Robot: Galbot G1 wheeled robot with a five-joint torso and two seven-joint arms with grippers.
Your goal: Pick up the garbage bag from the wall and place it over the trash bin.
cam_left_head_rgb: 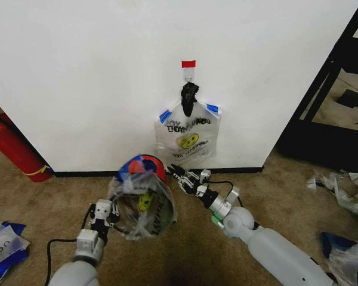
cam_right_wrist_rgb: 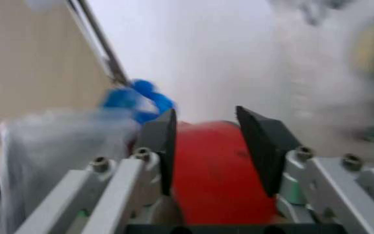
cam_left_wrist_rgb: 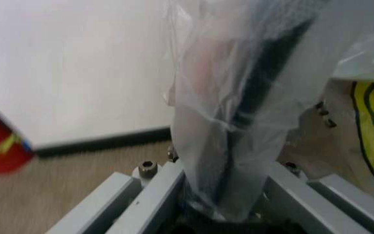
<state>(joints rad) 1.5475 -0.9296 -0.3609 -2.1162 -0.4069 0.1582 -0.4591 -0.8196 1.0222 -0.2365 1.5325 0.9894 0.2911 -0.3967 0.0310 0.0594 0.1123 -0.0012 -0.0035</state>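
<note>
Already you have a garbage bag [cam_left_head_rgb: 144, 205] off the wall and draped over the trash bin [cam_left_head_rgb: 152, 168], whose red base pokes out beyond the plastic, with the bin held tipped above the carpet [cam_left_head_rgb: 227, 185]. Your left gripper [cam_left_head_rgb: 102, 213] sits nearest you with its fingers closed on a fold of that bag, and the left wrist view shows film pinched between them. Your right gripper [cam_left_head_rgb: 178, 174] hovers just beside the bin's red end, fingers parted and holding nothing. By my reading the pick is done and the covering is nearly there; what is left is seating the plastic evenly and letting go. Farther back, a second bag [cam_left_head_rgb: 188, 138] hangs from the hook [cam_left_head_rgb: 189, 77] under a red tape strip [cam_left_head_rgb: 188, 64] on the wall [cam_left_head_rgb: 95, 71]; its lettering reads reversed, roughly "THANK YOU", above a yellow smiley. A black knotted lump [cam_left_head_rgb: 189, 95] dangles over it.
</note>
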